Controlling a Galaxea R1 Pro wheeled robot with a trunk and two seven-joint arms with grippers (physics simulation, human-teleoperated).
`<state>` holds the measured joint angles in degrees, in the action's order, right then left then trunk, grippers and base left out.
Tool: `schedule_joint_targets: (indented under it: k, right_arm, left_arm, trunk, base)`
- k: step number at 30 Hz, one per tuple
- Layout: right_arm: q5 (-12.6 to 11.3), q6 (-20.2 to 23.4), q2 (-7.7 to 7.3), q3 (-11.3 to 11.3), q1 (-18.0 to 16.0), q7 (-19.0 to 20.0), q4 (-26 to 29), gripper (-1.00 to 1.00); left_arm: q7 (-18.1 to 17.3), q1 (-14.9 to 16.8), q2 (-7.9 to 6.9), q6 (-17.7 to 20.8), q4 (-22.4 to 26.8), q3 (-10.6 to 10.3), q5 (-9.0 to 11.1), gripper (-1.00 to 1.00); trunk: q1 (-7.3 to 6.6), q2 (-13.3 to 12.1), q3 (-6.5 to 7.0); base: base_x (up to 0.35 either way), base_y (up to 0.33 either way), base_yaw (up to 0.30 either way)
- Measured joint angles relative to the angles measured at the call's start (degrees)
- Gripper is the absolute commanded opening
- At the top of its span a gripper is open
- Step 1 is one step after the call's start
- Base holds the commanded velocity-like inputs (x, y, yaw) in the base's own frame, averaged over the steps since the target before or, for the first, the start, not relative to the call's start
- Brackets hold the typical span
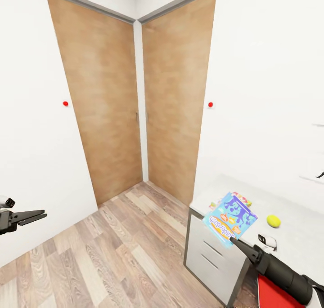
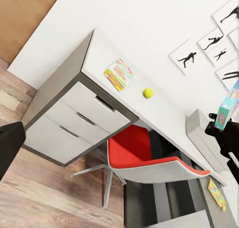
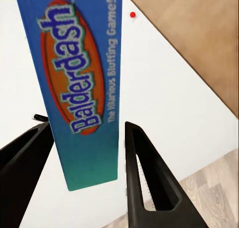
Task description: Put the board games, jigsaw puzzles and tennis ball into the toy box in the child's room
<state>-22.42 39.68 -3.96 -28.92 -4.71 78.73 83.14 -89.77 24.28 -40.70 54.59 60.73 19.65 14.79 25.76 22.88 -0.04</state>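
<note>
My right gripper (image 3: pixel 84 153) has its two dark fingers (image 3: pixel 149 183) closed onto the lower edge of a board game (image 3: pixel 82 83), a blue box lettered Balderdash, and the box stands up between them. In the head view I see that same box (image 1: pixel 230 218) held tilted above the near corner of the tabletop (image 1: pixel 294 240), with a jigsaw puzzle (image 1: pixel 241 198) peeking out from behind it. The tennis ball (image 1: pixel 273 220) lies on the tabletop just beside the box, apart from it.

My left gripper (image 1: pixel 31 216) hangs out over the wood floor (image 1: pixel 121 254), well away from the desk; its fingers are spread wide open and hold nothing.

From the left wrist camera I see the puzzle (image 2: pixel 118 74) flat near the end of the tabletop, the ball (image 2: pixel 148 92) a little further along, and the light grey toy box (image 2: pixel 206 138) beyond that, against the wall. A second puzzle (image 2: pixel 217 193) lies on the darker stretch of tabletop (image 2: pixel 219 213). A red chair (image 2: pixel 149 155) is pushed under the desk.
</note>
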Motion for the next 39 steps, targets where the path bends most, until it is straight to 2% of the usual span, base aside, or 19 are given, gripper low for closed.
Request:
schedule_joint_targets:
  k: [23, 31, 39]
  right_arm:
    - [0.0, 0.0, -0.08, -0.1, 0.0, 0.1, -0.1, -1.0]
    - [-1.2, 0.1, -0.08, -0.1, 0.0, 0.0, -0.1, -1.0]
    - [-1.4, 0.1, -0.08, -0.1, 0.0, 0.0, -0.1, -1.0]
  left_arm:
    - [0.0, 0.0, 0.3, 0.0, 0.0, 0.0, 0.0, 1.0]
    - [0.0, 0.0, 0.31, 0.0, 0.0, 0.0, 0.0, 1.0]
    - [0.0, 0.0, 0.3, 0.0, 0.0, 0.0, 0.0, 1.0]
  trunk:
    - [0.0, 0.0, 0.38]
    - [0.0, 0.0, 0.75]
    - [0.0, 0.0, 1.11]
  base:
    - [0.0, 0.0, -0.278]
    - [0.0, 0.0, -0.27]
    - [0.0, 0.0, -0.269]
